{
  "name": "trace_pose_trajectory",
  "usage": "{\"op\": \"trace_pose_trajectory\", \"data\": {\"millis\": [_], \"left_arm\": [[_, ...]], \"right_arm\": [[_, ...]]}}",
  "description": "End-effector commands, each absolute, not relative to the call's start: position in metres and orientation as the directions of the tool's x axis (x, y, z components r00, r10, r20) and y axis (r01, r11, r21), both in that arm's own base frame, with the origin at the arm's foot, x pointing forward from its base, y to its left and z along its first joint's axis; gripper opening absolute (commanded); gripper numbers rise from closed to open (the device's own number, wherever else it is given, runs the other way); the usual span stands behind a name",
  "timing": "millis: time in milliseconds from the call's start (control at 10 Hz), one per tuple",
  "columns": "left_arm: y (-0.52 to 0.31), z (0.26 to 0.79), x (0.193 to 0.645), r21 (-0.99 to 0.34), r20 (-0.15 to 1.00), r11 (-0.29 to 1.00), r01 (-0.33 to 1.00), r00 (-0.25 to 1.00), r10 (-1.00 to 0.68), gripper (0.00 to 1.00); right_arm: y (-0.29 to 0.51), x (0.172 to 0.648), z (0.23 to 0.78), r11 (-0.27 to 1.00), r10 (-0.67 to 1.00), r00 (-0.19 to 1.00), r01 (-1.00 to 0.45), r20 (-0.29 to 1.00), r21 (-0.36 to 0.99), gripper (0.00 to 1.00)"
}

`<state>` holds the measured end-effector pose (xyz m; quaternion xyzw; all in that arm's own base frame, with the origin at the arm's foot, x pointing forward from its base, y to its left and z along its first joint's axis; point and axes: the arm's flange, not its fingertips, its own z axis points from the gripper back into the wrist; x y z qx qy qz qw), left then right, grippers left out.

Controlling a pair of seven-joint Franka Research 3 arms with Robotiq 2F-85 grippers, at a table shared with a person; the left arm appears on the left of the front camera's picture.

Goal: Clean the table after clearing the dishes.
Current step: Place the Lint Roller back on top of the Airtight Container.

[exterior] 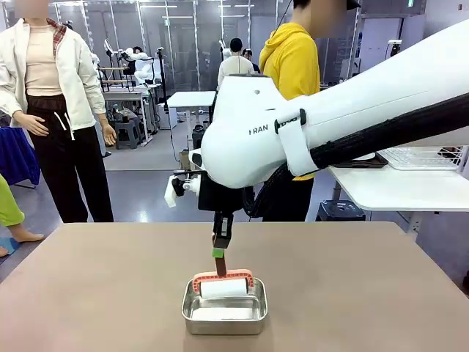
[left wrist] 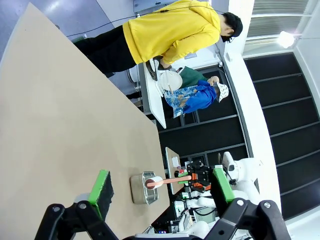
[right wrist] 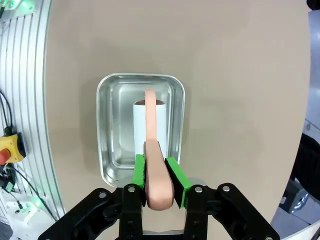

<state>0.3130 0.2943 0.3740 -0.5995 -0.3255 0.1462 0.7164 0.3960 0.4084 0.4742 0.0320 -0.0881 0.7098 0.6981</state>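
The taupe-brown table (exterior: 95,293) spans the front view. A small steel pan (exterior: 224,314) sits near its front edge. My right gripper (exterior: 220,248) hangs just above it, shut on the pink handle (right wrist: 151,130) of a cleaning roller. The white roll (exterior: 223,287) hangs over the pan. From the right wrist, the green pads (right wrist: 139,169) clamp the handle and the roll (right wrist: 140,122) is over the pan (right wrist: 107,125). My left gripper (left wrist: 160,187) is open, holding nothing, high over the table (left wrist: 60,115). A white plate (left wrist: 171,80) of the dishes lies on the smaller white table.
A person in a yellow hoodie (exterior: 289,62) stands behind the right arm, bent over the small white table (exterior: 396,189) with a wire rack (exterior: 425,156). Another person in a white jacket (exterior: 55,81) stands at the far left.
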Motion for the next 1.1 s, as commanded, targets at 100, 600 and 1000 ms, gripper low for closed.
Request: {"op": "trace_pose_trajectory", "data": {"millis": [100, 600, 1000], "left_arm": [[0.297, 0.38, 0.312, -0.959, 0.278, 0.223, 0.176, 0.751, 0.599, 1.0], [0.297, 0.38, 0.312, -0.959, 0.278, 0.223, 0.176, 0.751, 0.599, 1.0], [0.297, 0.38, 0.312, -0.959, 0.278, 0.223, 0.176, 0.751, 0.599, 1.0]], "right_arm": [[0.402, 0.418, 0.458, 0.019, 0.98, 0.017, -1.0, 0.201, -0.01, 0.23], [0.377, 0.446, 0.453, 0.095, 0.961, 0.078, -0.994, 0.266, -0.051, 0.67], [0.367, 0.44, 0.462, 0.061, 0.96, 0.043, -0.997, 0.277, -0.055, 1.0]]}}
